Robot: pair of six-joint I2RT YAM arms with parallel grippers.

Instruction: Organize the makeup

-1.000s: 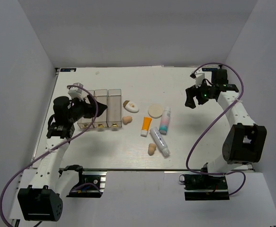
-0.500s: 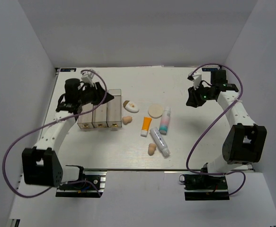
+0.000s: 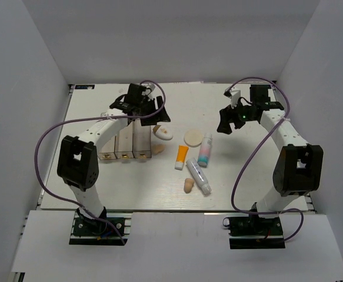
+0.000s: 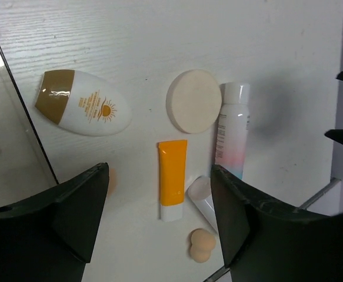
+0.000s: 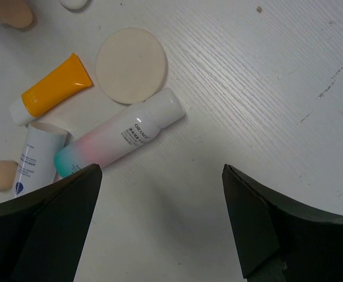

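Left hand (image 4: 159,176): spread, empty, aimed toward the orange plastic tube (image 4: 172,179).
Right hand (image 5: 159,176): spread, empty, near the white pink-to-teal tube (image 5: 121,136).
Makeup: all loose on the white counter (image 3: 147,182).
Progress: three clear rectangular boxes (image 3: 126,138) seemingly unfilled; everything left.
Change: left arm swung rightward past the boxes; right hand edged inward.

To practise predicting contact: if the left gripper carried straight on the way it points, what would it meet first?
Probably the orange tube, lying on the table between the open fingers of the left gripper, though depth is unclear.
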